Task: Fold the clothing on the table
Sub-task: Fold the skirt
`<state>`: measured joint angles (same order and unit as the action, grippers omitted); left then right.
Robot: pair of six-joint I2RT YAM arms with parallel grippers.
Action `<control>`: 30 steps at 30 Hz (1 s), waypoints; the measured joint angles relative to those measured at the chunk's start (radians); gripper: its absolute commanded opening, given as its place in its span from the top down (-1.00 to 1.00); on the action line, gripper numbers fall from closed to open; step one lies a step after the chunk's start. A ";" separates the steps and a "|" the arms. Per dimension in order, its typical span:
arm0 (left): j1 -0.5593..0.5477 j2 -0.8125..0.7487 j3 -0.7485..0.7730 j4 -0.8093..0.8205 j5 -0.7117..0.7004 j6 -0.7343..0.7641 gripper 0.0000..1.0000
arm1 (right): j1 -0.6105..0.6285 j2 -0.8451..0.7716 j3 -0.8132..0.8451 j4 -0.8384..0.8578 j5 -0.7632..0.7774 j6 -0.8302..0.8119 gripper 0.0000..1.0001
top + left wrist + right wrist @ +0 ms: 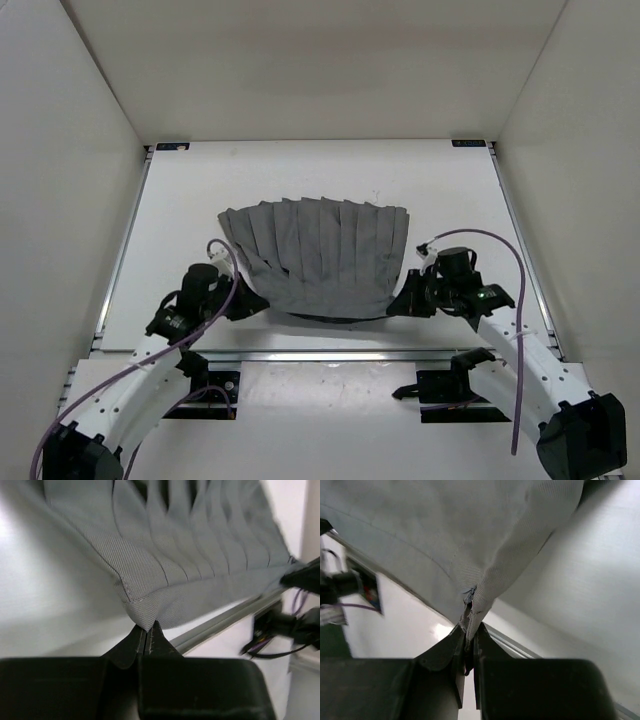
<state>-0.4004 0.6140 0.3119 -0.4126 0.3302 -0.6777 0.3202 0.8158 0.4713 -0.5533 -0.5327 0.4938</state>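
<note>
2 corners pinched: my left gripper (146,630) is clamped on the near-left corner of the clothing (320,255), my right gripper (469,630) on its near-right one (pleats fanning away), mid-way across the table (320,175).

A small dark tag (172,146) sits at the far left corner. A second tag (468,143) sits at the far right corner. A tiny dark speck (377,195) lies nearer, between them.

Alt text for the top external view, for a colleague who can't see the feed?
The left gripper and right gripper each pinch a near corner of a grey pleated garment spread on the white table. White walls enclose the table on three sides.
</note>
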 measured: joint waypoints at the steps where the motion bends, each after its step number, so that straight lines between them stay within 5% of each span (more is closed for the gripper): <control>1: 0.021 0.025 0.051 -0.011 0.007 0.004 1.00 | -0.017 0.007 0.037 -0.023 -0.012 -0.006 1.00; 5: 0.083 0.210 0.268 0.038 0.021 0.028 1.00 | -0.130 0.129 0.254 -0.003 -0.091 -0.034 1.00; 11: 0.186 0.686 0.538 0.257 0.030 0.041 0.95 | -0.218 0.575 0.546 0.233 -0.150 -0.045 1.00; 12: 0.202 0.787 0.597 0.276 0.031 0.038 0.82 | -0.221 0.657 0.592 0.263 -0.151 -0.043 1.00; 13: 0.216 0.893 0.666 0.301 0.034 0.036 0.41 | -0.225 0.749 0.650 0.295 -0.151 -0.041 1.00; 14: 0.229 0.999 0.736 0.327 0.037 0.035 0.24 | -0.227 0.834 0.700 0.327 -0.151 -0.040 0.94; 15: 0.241 1.090 0.803 0.341 0.042 0.031 0.20 | -0.231 0.919 0.751 0.363 -0.156 -0.035 0.83; 17: 0.266 1.264 0.935 0.377 0.064 0.005 -0.18 | -0.241 1.069 0.845 0.431 -0.167 -0.014 0.05; 19: 0.292 1.381 1.012 0.425 0.095 -0.027 -0.25 | -0.249 1.187 0.925 0.479 -0.163 -0.003 -0.11; 25: 0.351 1.406 0.957 0.511 0.163 -0.108 -0.26 | -0.264 1.298 1.092 0.454 -0.126 -0.039 -0.11; 30: 0.359 1.249 0.849 0.529 0.180 -0.079 -0.33 | -0.277 1.120 0.917 0.499 -0.076 -0.060 -0.13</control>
<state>-0.0414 1.8626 1.1610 0.1165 0.5098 -0.7567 0.0433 1.9362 1.3884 -0.0540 -0.6090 0.4343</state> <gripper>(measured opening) 0.639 0.564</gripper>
